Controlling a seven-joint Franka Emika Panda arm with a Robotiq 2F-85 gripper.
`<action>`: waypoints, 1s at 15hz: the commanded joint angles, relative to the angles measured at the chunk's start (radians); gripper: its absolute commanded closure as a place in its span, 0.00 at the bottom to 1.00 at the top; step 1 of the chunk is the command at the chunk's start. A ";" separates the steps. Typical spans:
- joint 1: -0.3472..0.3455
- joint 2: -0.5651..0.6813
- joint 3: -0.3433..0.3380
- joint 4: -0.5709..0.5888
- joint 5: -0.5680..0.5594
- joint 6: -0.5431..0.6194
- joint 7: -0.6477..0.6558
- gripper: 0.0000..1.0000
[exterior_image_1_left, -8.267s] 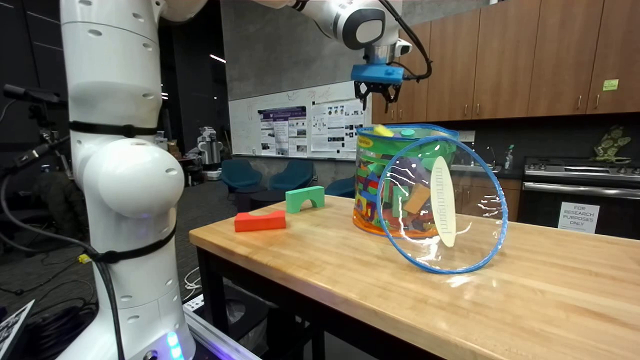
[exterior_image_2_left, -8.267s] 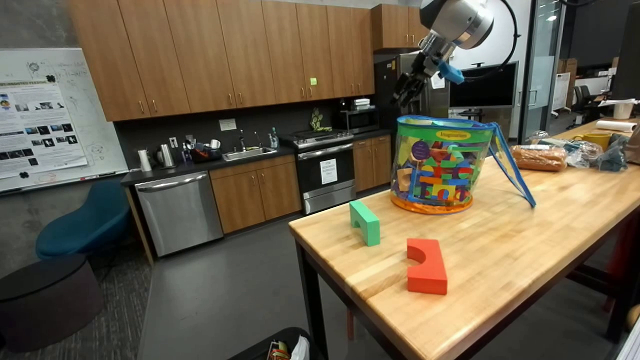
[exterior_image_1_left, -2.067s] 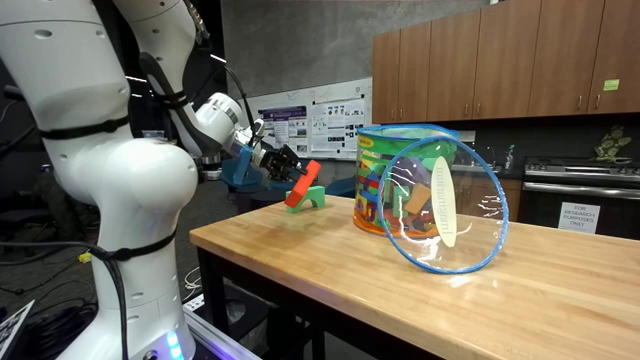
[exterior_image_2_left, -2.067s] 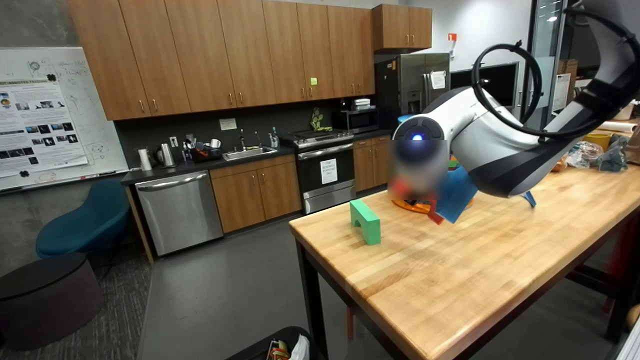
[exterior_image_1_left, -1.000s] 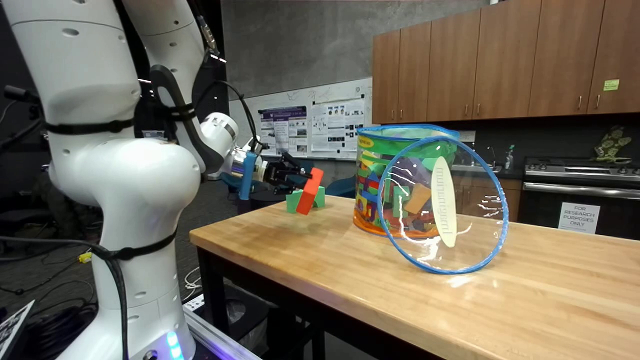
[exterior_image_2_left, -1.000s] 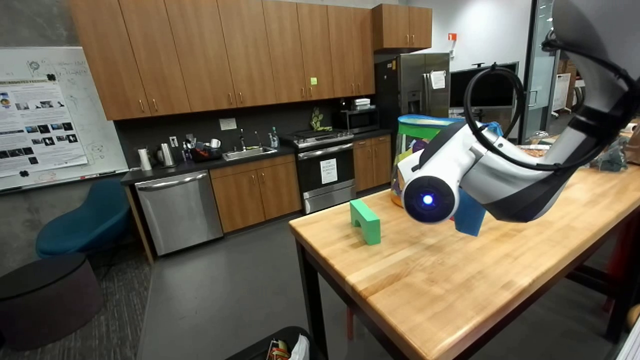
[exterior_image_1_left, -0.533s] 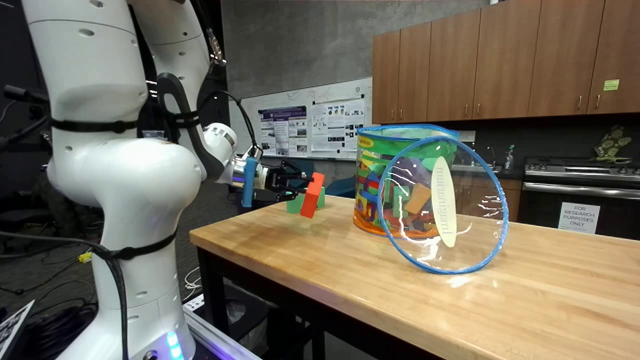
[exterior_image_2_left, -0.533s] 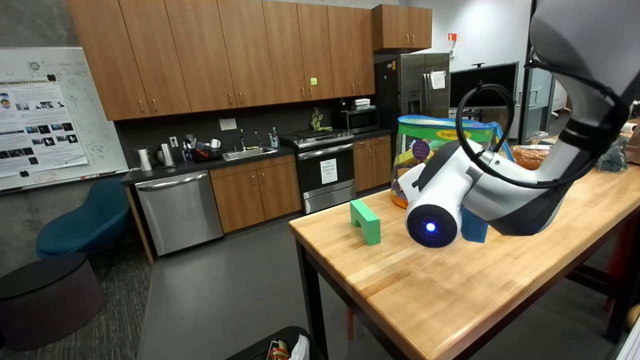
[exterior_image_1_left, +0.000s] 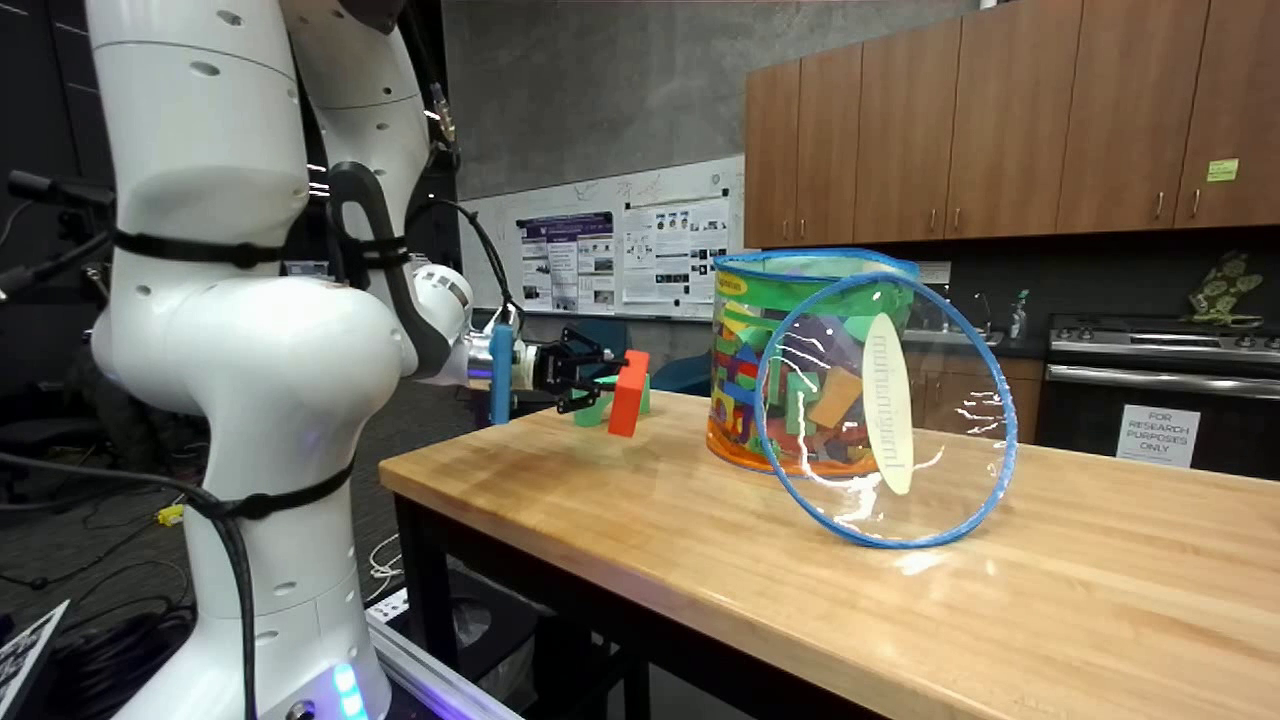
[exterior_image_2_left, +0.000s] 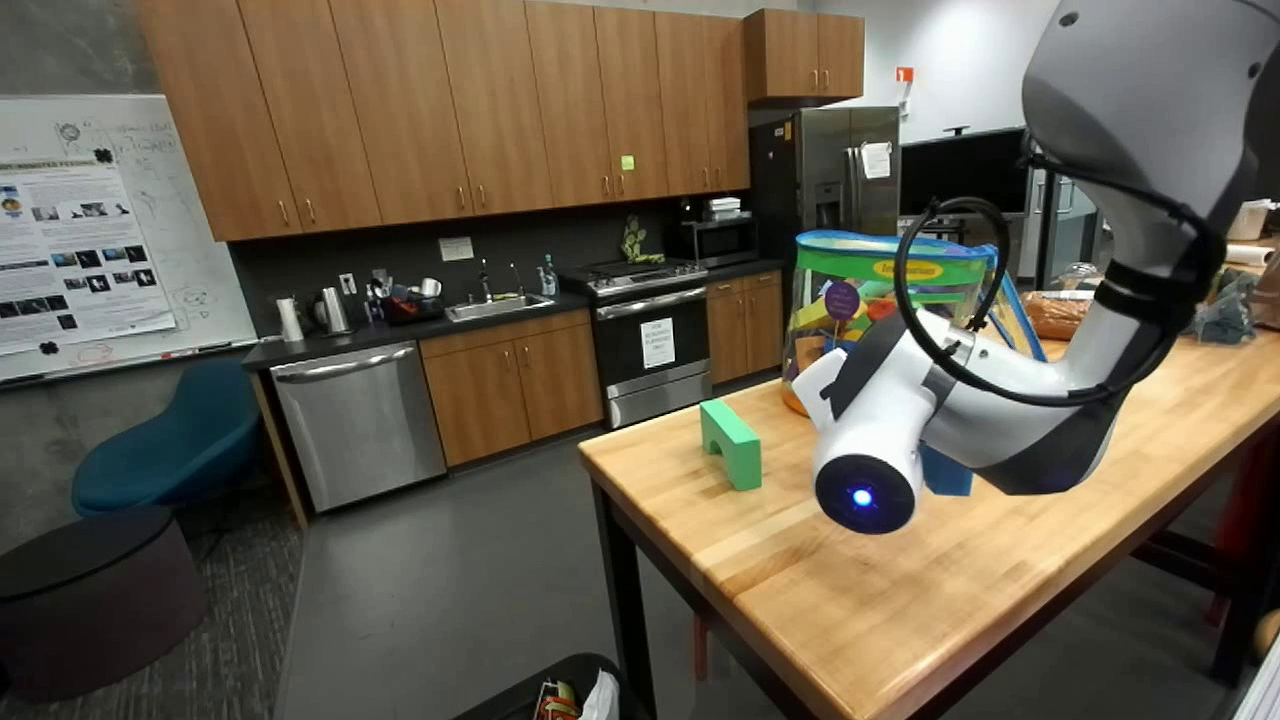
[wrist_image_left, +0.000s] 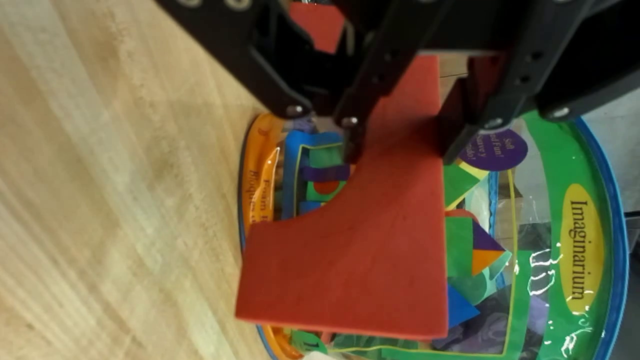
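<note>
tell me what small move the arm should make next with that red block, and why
Perhaps tip the tool slightly to bring the red block upright, without loosening the grip: the block is clamped at its narrow middle but appears to lean in an exterior view, while the green arch block stands straight. Whether the red block touches the table is unclear.

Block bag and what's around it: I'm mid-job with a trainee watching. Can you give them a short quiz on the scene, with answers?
1. Multiple choice: what colour is the notched block gripped by the hand? A) blue; B) red; C) yellow.
2. True or false: the green arch block stands on the wooden table, outside the block bag.
3. Short answer: in the wrist view, what word is printed on the yellow label?

Key:
1. B, red.
2. True; both exterior views show it.
3. Imaginarium.
</note>
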 joint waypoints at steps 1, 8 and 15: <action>0.024 0.058 -0.010 0.026 -0.038 -0.057 0.030 0.86; 0.026 0.132 -0.008 0.048 -0.069 -0.103 0.027 0.86; 0.035 0.187 -0.001 0.073 -0.072 -0.113 0.013 0.86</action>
